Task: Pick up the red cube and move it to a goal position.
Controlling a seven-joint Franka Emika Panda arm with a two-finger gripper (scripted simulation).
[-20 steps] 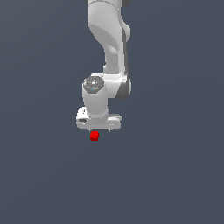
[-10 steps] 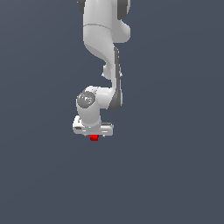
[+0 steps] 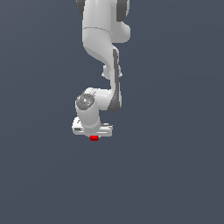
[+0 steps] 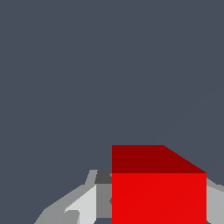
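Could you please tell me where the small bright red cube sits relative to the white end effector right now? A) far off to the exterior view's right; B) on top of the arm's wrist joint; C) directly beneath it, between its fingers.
C: the small bright red cube shows just under the white end effector, and the wrist view has it between the fingers.

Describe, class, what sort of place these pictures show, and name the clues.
Most likely a bare simulated test scene, not a real room. The flat, uniform grey surface has no texture or furniture, the white arm is smoothly rendered, and the red cube by the gripper is a plain, unmarked block.
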